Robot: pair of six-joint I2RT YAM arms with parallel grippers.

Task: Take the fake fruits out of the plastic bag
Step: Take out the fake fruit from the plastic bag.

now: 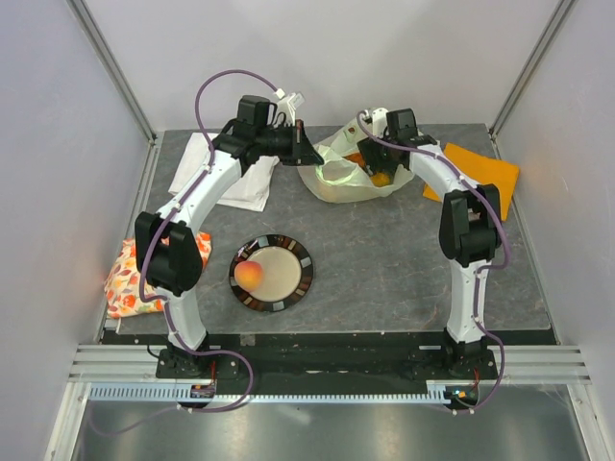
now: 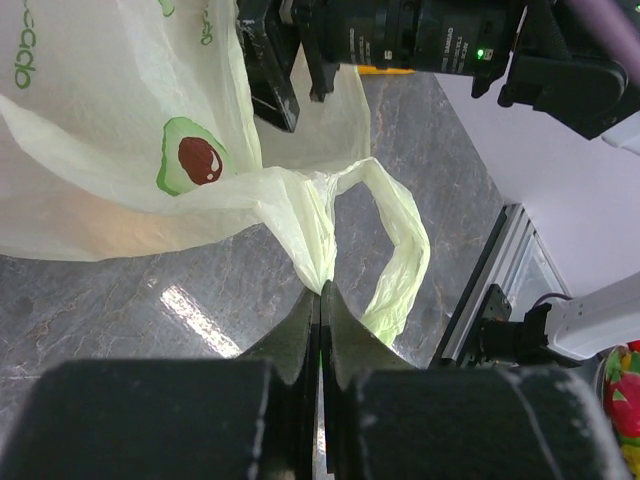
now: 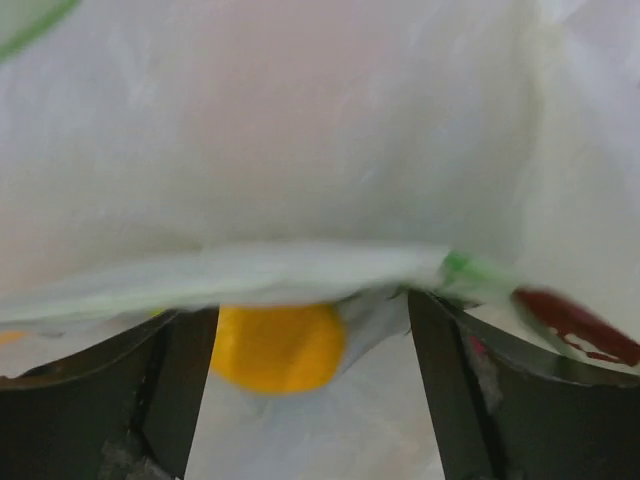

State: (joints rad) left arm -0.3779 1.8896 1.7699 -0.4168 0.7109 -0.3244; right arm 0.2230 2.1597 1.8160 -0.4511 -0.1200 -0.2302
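Pinching: left gripper (image 2: 321, 298) clamped tight on a bag (image 2: 140, 140) handle.
Spread wide: right gripper (image 3: 312, 312) jaws at the bag, yellow fruit (image 3: 278, 350) ahead between them.
On plate (image 1: 306, 273): peach (image 1: 250, 275).

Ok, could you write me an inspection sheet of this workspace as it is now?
Surface: dark stone-look table, no spills seen.
Job's things: plastic bag at the far middle, yellow fruit inside; peach on the plate.
Clutter: white cloth, orange cloth, floral cloth.
Grippers: left gripper shut on the bag's handle; right gripper open, close against the bag.
Cables: purple cables looped along both arms, no snag seen.
Surroundings: pale walls, metal rail in front.
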